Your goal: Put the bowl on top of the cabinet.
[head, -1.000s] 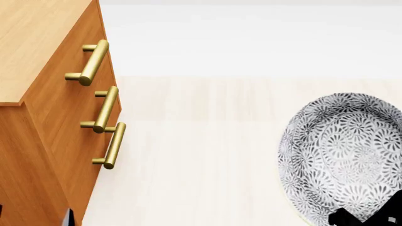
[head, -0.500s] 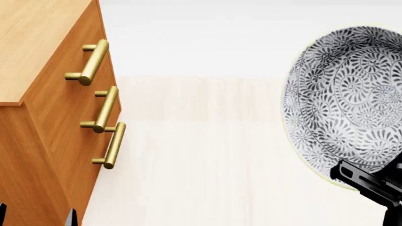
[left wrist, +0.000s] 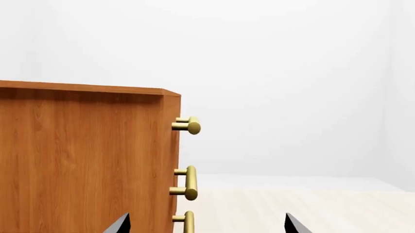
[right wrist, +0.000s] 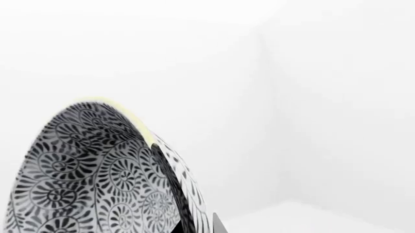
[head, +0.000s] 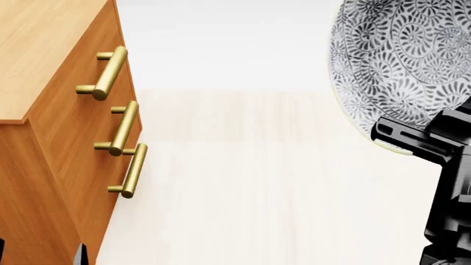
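Standing at left: the cabinet [head: 52, 110], at about nine o'clock in the head view, orange-brown with a lighter wood top.
Cabinet front: three brass handles [head: 118, 127] run down the drawer face, one below the other; the left wrist view shows the same handles [left wrist: 186, 184] along the cabinet's [left wrist: 77, 160] front edge.
Left end effector [left wrist: 204, 225]: only two dark fingertips [left wrist: 120, 224] show at the edge of the left wrist view, spread well apart with nothing between them, near the cabinet's side; in the head view just dark tips appear at about seven o'clock.
Floor [head: 243, 193]: pale wood planks between the cabinet and the bowl, meeting a white wall at about twelve o'clock.
Bowl [head: 397, 61]: at about two o'clock in the head view, lifted off the floor and tilted up on edge, well apart from the cabinet and not on its top.
Bowl pattern: dense dark floral swirls on white, with a thin yellowish rim [right wrist: 116, 109] seen in the right wrist view.
Right end effector [head: 412, 138]: black, pinching the bowl's [right wrist: 84, 179] lower rim, one finger [right wrist: 170, 189] lying inside against the patterned wall.
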